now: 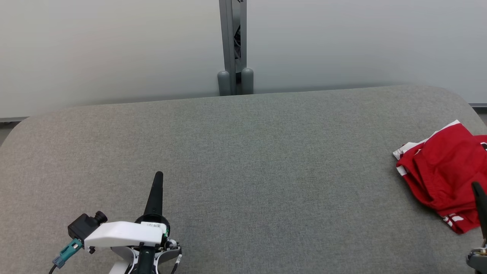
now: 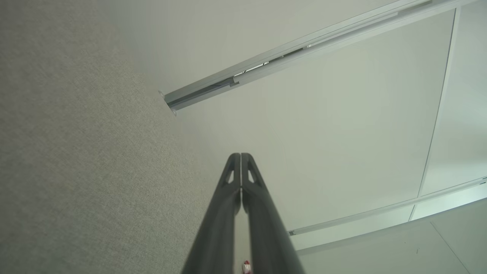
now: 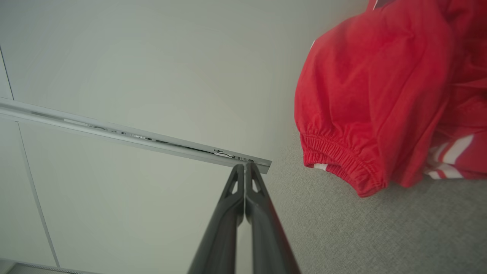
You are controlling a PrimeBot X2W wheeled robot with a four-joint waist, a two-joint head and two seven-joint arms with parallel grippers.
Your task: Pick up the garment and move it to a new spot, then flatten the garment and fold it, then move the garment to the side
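Shorts, red, bunched at table's right edge: awaiting pickup or already set aside; left gripper, right gripper pinched together, empty.

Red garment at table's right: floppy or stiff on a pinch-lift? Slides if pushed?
Likely floppy: the red garment lies crumpled in soft folds, so a one-point lift should leave most hanging. Probably light; the cloth looks thin. Pushed, it would likely bunch, not slide, on the textured grey table cover.
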